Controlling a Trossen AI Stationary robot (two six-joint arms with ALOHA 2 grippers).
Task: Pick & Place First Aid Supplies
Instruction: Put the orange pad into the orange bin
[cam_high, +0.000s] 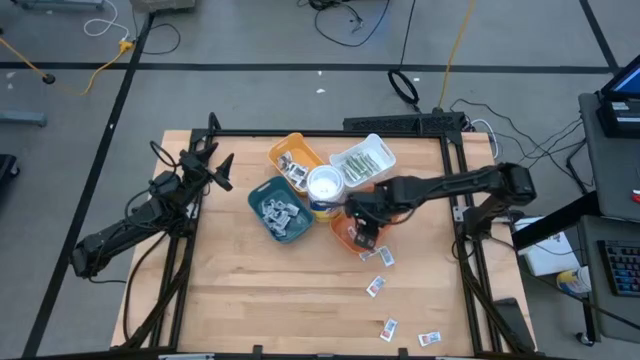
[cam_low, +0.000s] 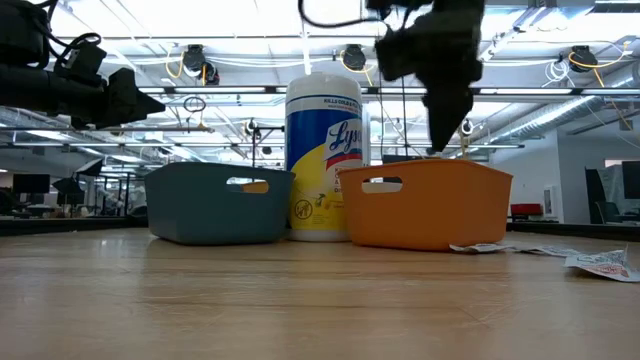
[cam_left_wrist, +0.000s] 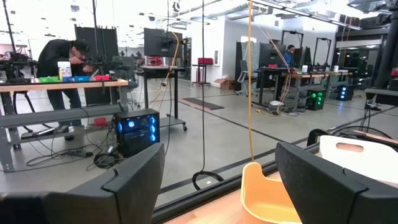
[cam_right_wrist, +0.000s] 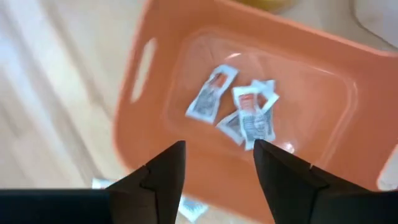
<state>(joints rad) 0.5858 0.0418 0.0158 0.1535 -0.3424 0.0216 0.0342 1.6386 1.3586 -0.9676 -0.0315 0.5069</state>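
Observation:
Several white packets with red marks (cam_right_wrist: 239, 109) lie on the floor of the orange tray (cam_right_wrist: 134, 81), which stands right of the table's middle (cam_high: 343, 236). My right gripper (cam_right_wrist: 217, 162) hangs open above this tray, pointing steeply down, with nothing between its fingers; the low view shows it over the tray's rim (cam_low: 440, 140). More loose packets (cam_high: 380, 257) lie flat on the table toward the near right, also seen in the low view (cam_low: 600, 262). My left gripper (cam_left_wrist: 221, 174) waits open at the table's far left (cam_high: 215, 165), pointing level, holding nothing.
A blue tray (cam_high: 282, 210) holding packets, a yellow tray (cam_high: 297, 158), a white tray (cam_high: 363, 160) with green strips and a white round tub (cam_high: 325, 188) cluster at the table's far middle, beside the orange tray. Bare wood lies at the near left. A person shows in the room beyond.

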